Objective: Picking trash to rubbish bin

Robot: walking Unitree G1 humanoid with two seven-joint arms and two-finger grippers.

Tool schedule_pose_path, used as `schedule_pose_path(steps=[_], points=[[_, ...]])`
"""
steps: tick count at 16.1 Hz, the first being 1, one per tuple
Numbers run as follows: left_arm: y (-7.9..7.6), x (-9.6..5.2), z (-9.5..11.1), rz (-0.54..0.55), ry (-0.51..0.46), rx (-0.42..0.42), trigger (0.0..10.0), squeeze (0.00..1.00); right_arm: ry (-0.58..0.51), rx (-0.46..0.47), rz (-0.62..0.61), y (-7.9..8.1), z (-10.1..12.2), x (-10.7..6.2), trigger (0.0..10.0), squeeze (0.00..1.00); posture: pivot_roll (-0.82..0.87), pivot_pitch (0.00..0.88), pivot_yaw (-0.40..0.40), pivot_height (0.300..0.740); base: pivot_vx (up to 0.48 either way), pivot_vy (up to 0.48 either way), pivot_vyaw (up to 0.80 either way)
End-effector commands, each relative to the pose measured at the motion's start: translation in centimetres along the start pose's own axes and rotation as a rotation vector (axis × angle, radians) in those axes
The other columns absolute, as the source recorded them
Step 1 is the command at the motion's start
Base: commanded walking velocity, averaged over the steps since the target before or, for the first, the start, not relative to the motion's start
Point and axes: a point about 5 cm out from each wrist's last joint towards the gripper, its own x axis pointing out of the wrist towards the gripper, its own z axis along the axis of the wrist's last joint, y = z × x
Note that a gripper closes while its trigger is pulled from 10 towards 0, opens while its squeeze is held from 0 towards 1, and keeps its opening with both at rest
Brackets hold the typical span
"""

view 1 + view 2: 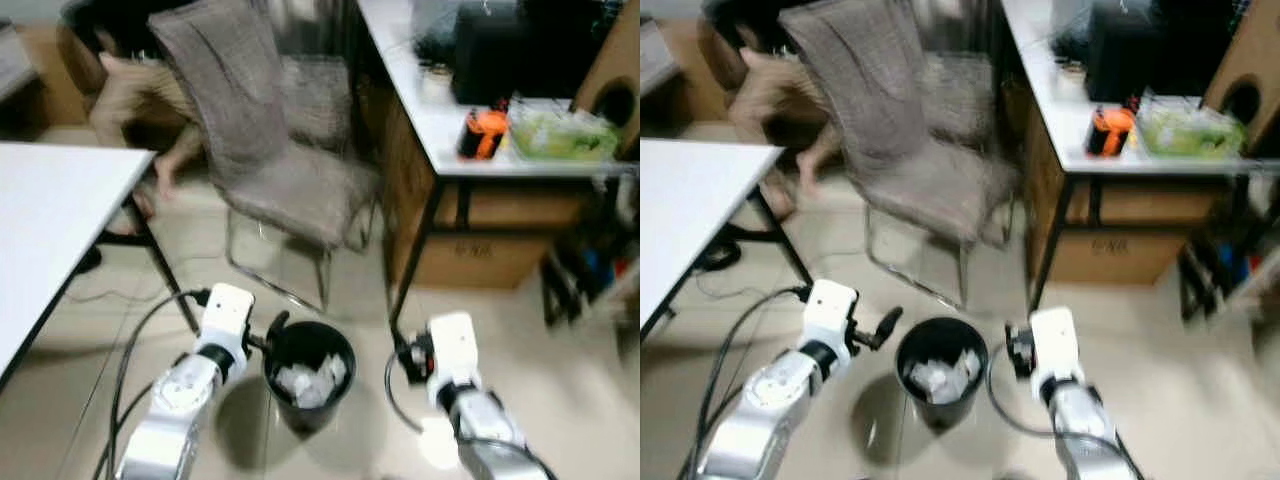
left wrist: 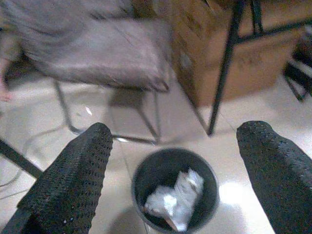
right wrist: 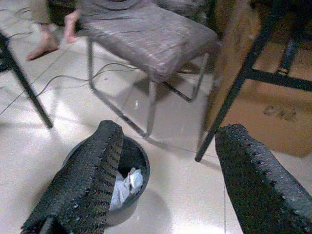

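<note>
The floor (image 1: pixel 500 340) is pale, glossy tile that throws back soft patches of light, and the head views are a little blurred. At the far left a white table (image 1: pixel 50 220) on thin black legs juts into the room, with dark cables (image 1: pixel 125 300) trailing over the tiles beneath it. Behind it, at the back, a person (image 1: pixel 130 90) is partly in view, bare feet on the floor. Next comes a grey fabric chair (image 1: pixel 270 150) on a bent chrome frame, standing just behind the middle of the scene. In front of it, low on the tiles, sits the black rubbish bin (image 1: pixel 308 372), round and upright, with crumpled white trash (image 1: pixel 312 380) lying inside it. The left gripper (image 2: pixel 173 170) hangs just beside the bin's left rim, its two black fingers spread wide with nothing between them. The right gripper (image 3: pixel 168 170) is near the bin's right side, its fingers likewise wide apart and empty. Further right a white desk (image 1: pixel 440 120) on a black frame carries a black box (image 1: pixel 500 50), an orange object (image 1: pixel 483 133) and a clear container of something green (image 1: pixel 560 135), with a cardboard box (image 1: pixel 480 250) stowed underneath.
</note>
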Motion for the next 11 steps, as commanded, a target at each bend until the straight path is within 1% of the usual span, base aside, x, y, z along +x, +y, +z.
schedule_pose_path(steps=[1, 2, 3, 4, 6, 11], points=[[-0.01, -0.35, -0.26, 0.012, 0.023, 0.002, 10.0, 0.0, -0.014, -0.008, -0.003, -0.12, 0.29, 0.12, 10.0, 0.0, -0.01, 0.0, 0.013, 0.74, -0.285, 0.0, 0.0], [-0.05, -0.53, -0.22, 0.01, 0.029, 0.015, 10.0, 0.0, -0.014, -0.008, -0.008, -0.23, 0.27, 0.18, 10.0, 0.0, -0.01, 0.0, 0.011, 0.74, -0.289, 0.0, 0.0], [-0.11, -0.57, -0.11, 0.014, 0.025, 0.007, 10.0, 0.0, -0.014, -0.011, -0.007, -0.23, 0.21, 0.22, 10.0, 0.0, -0.01, 0.0, 0.011, 0.74, -0.281, 0.0, 0.0], [-0.12, -0.64, 0.0, 0.015, 0.023, 0.017, 10.0, 0.0, -0.019, -0.011, -0.005, -0.12, 0.36, 0.36, 10.0, 0.0, -0.01, 0.0, 0.008, 0.74, -0.285, 0.0, 0.0], [-0.02, -0.88, 0.05, 0.026, 0.027, 0.017, 10.0, 0.0, -0.025, -0.015, 0.0, 0.04, 0.46, 0.64, 10.0, 0.0, 0.0, 0.0, 0.007, 0.74, -0.285, 0.0, 0.0], [0.13, -1.17, -0.01, 0.042, 0.033, 0.009, 10.0, 0.0, -0.024, -0.032, 0.009, 0.02, 0.36, 0.7, 10.0, 0.0, 0.0, 0.0, -0.001, 0.74, -0.287, 0.0, 0.0]])
